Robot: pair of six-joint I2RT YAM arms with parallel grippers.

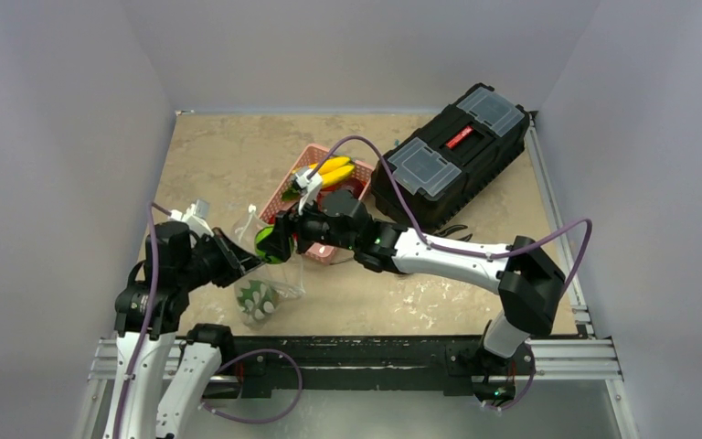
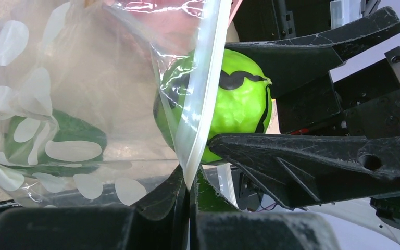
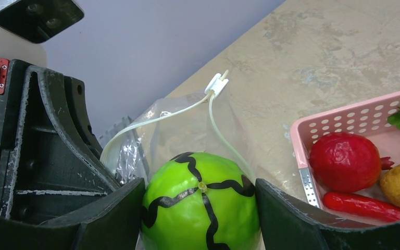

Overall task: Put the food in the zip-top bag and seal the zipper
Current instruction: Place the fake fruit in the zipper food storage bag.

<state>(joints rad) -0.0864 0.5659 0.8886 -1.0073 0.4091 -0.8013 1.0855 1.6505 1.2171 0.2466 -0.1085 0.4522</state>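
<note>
The right claw (image 3: 200, 221) pinches the melon (image 2: 234, 104) across its widest part, one finger on each flank. The melon sits at the bag (image 2: 73, 104) mouth, partly behind the film, not yet released. The melon looks rigid, light and glossy, so it is likely to slip; grip at the equator only. The left claw (image 2: 187, 194) is pressed together on the bag's mouth edge, at the zipper (image 3: 161, 119), and holds that side up. The bag is thin, limp and crinkly; the zipper is probably its stiffest part and the best hold. The bag lies toward the near-left corner of the table (image 1: 439, 297). Its long axis runs far to near: mouth toward the far edge, green spotted bottom toward the near edge. Whether the bottom rests on the table cannot be told. More food waits in the basket (image 1: 281, 189), mid-table toward the far edge.
</note>
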